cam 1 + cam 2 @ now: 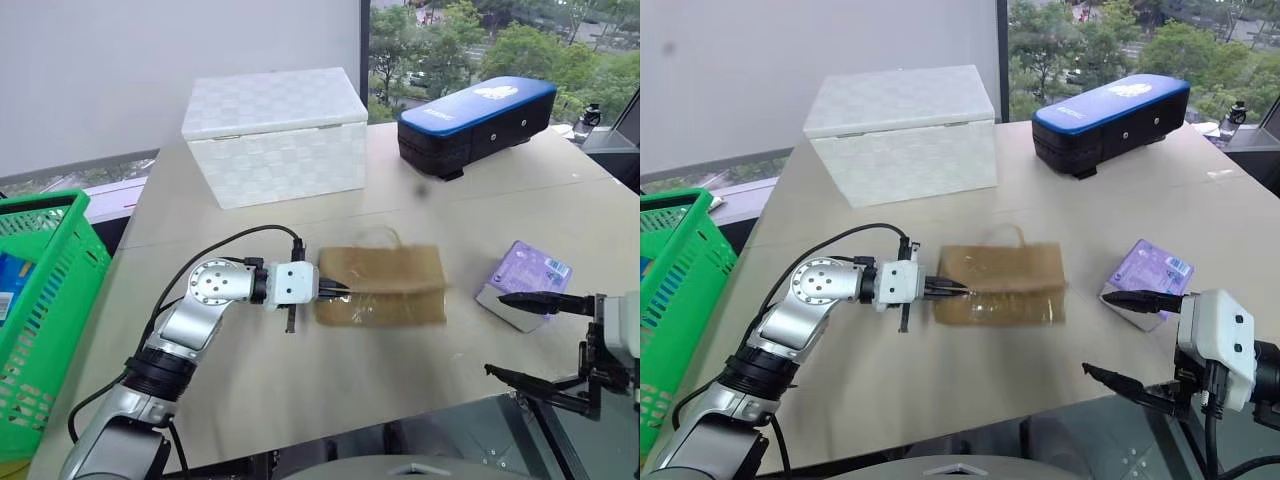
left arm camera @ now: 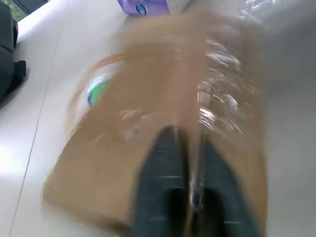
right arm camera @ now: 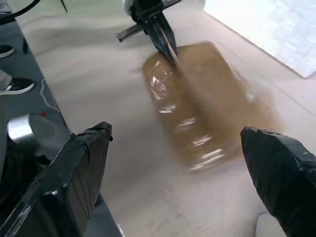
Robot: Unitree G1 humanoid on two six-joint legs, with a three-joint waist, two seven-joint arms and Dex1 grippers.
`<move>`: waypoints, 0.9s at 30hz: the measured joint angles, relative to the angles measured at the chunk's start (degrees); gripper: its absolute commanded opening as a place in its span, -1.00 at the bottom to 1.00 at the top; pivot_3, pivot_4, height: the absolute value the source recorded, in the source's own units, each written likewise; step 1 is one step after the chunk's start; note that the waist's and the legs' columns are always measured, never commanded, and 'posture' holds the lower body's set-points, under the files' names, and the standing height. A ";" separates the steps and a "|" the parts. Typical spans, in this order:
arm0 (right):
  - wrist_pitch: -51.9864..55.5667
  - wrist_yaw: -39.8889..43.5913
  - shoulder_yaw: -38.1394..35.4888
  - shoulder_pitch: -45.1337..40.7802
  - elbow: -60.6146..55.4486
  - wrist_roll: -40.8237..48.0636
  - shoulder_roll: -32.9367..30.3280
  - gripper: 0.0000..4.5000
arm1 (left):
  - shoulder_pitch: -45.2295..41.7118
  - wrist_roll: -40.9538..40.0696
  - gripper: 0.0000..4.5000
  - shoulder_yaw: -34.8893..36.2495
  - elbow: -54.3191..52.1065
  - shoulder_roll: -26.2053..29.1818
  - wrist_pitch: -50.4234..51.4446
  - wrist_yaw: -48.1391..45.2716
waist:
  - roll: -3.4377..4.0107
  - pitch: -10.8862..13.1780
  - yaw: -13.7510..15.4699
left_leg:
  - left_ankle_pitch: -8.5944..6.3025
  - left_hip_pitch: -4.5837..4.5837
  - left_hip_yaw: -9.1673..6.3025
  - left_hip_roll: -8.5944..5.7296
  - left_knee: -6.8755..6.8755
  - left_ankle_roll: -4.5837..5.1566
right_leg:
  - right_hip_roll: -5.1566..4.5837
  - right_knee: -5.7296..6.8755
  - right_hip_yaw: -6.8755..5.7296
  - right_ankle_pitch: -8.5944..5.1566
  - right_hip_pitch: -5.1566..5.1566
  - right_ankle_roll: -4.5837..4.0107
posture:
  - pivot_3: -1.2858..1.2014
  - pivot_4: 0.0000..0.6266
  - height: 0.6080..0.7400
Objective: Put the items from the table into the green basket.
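Evidently the left end effector (image 1: 340, 292) is clamped on the brown bag's (image 1: 385, 285) crinkly edge; light, soft, slippery; right end effector (image 1: 1120, 338) gapes apart

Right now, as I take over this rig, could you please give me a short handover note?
Left gripper: jaws shut on the left end of the brown pack, which lies flat mid-table.
Right gripper: jaws open, holding nothing, hovering at the table's near right edge beside the lilac pack.
Green basket: off the table's left side; something blue shows inside it.
Done: brown pack gripped.
Left: carry it to the basket, then the lilac pack.
White box and black case stay at the far side.
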 measured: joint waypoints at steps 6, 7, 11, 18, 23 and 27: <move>-0.51 -4.74 3.22 -7.21 -1.46 4.93 1.79 1.00 | 4.53 -6.46 -0.99 16.38 -0.30 1.36 3.22 9.92 | 0.00 0.00 -1.00 | 0.00 0.01 -0.09 0.17 -0.01 0.00 | -0.02 0.02 -0.09 0.00 -0.01 0.00 | -0.05 -0.97 1.00; -0.65 -5.37 4.10 -8.64 -1.49 5.57 2.03 1.00 | 5.37 -6.91 -0.99 18.96 -0.12 1.96 4.56 11.85 | 0.00 0.00 -1.02 | 0.00 0.03 -0.09 0.17 -0.01 0.00 | -0.02 0.03 -0.10 0.00 -0.01 -0.01 | -0.03 -0.98 1.00; -1.43 -6.13 9.64 -13.94 -0.42 6.53 2.05 1.00 | 8.50 -7.21 -0.99 26.86 2.88 4.37 9.93 18.01 | -0.05 -0.07 -0.15 | 0.00 0.01 -0.20 0.11 -0.01 -0.01 | -0.08 0.02 -0.20 0.00 -0.01 -0.01 | 0.00 -1.00 1.00; -2.47 -4.78 16.70 -21.51 5.54 4.82 1.26 1.00 | 9.49 -3.87 -0.63 27.37 8.85 4.47 16.65 24.68 | -0.26 -0.20 3.37 | 0.01 -0.15 -0.52 -0.07 0.07 -0.04 | -0.32 0.02 -0.46 0.17 -0.37 -0.27 | 0.02 -1.00 1.00; -2.59 -3.67 18.11 -22.77 6.83 4.62 0.54 1.00 | 9.65 -3.67 0.28 26.68 7.22 4.36 18.32 25.48 | -0.26 -0.20 4.77 | 0.00 -0.30 -0.76 -0.16 -0.01 -0.06 | -0.61 0.00 -0.81 0.18 -0.46 -0.29 | 0.02 -1.00 1.00; -2.54 -3.84 15.58 -19.63 6.98 4.38 0.18 1.00 | 16.45 -16.56 0.28 27.27 -9.40 6.21 30.13 16.78 | -0.25 -0.23 5.04 | -0.02 -0.42 -0.68 -0.19 -0.01 -0.05 | -0.80 -0.05 -0.83 0.18 -0.51 -0.28 | 0.01 -1.00 1.00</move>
